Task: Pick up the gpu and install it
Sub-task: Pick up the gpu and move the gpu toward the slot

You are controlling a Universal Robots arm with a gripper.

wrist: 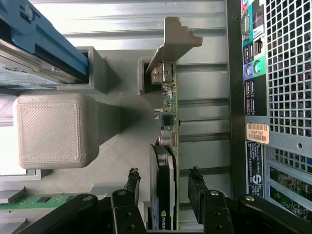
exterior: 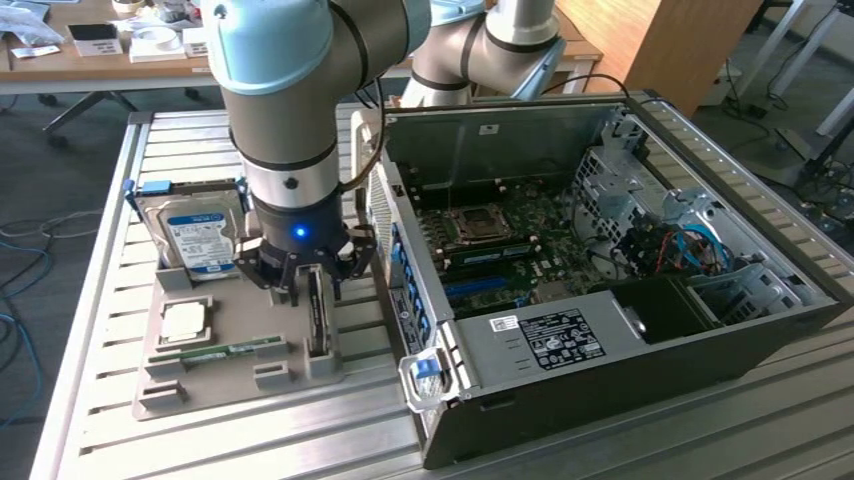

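Wrist view: the gpu (wrist: 166, 122) stands on edge in its gray holder (wrist: 122, 122), letting the gripper (wrist: 163, 173), jaws wide open and empty, straddle it.

Exterior view: light is even, diffuse and moderately bright. The ribbed silver metal table (exterior: 200, 440) shows a mild sheen without hard glare. The grey-and-blue robot arm (exterior: 287, 120) throws a soft shadow on the flat grey plastic tray (exterior: 240, 390). The open black computer case (exterior: 747, 330) is dim inside. Wrist view: the table washes out near white, and the black gripper (wrist: 163, 171) is underexposed.
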